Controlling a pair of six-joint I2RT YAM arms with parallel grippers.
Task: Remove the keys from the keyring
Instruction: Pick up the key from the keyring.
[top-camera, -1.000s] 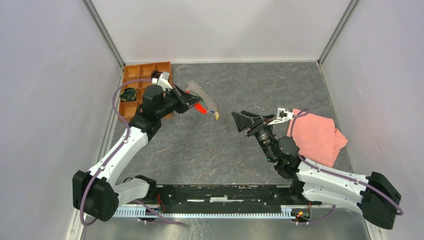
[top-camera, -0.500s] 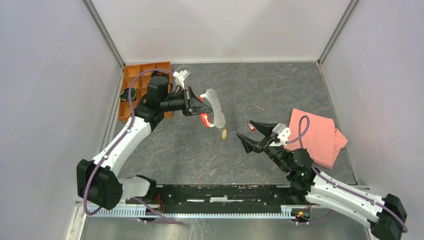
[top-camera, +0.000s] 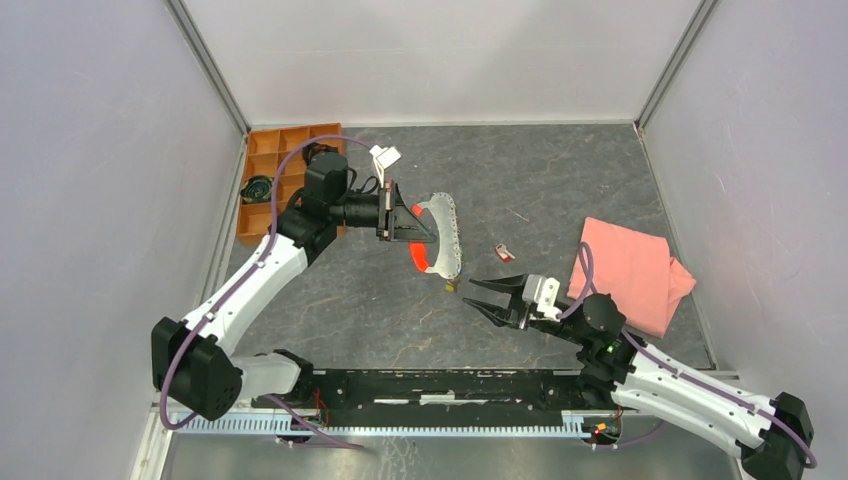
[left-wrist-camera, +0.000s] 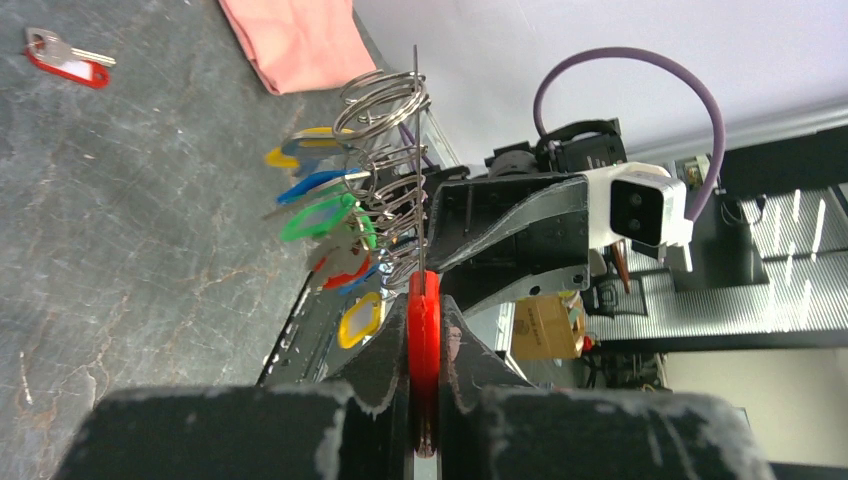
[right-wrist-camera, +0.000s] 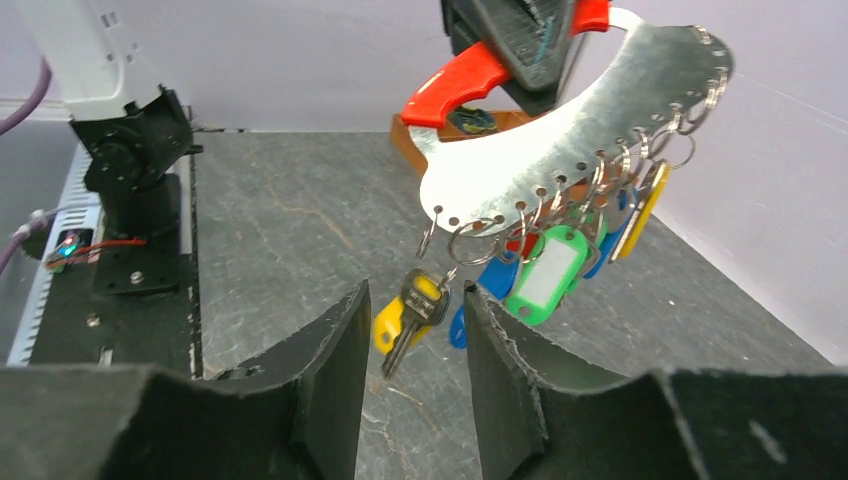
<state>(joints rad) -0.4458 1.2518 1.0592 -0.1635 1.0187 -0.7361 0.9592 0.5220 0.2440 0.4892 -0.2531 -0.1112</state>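
Several keys (right-wrist-camera: 545, 272) dangle over mid-table from the keyring (right-wrist-camera: 560, 150), its red strap (left-wrist-camera: 424, 310) clamped in the left gripper (top-camera: 415, 226). Right gripper (right-wrist-camera: 415, 300), jaws apart, should close squarely on the nearest yellow key (right-wrist-camera: 390, 325), then pull gently.

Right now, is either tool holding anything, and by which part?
The left tool clamps the keyring, a curved metal plate, by its red grip; the keys hang free from it. The right tool is open, holding nothing.

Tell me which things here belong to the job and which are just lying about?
Job: keyring, clamped in the left gripper; keys hanging from it; loose red-tagged key on the table; open right gripper.
Lying about: pink cloth; orange tray.
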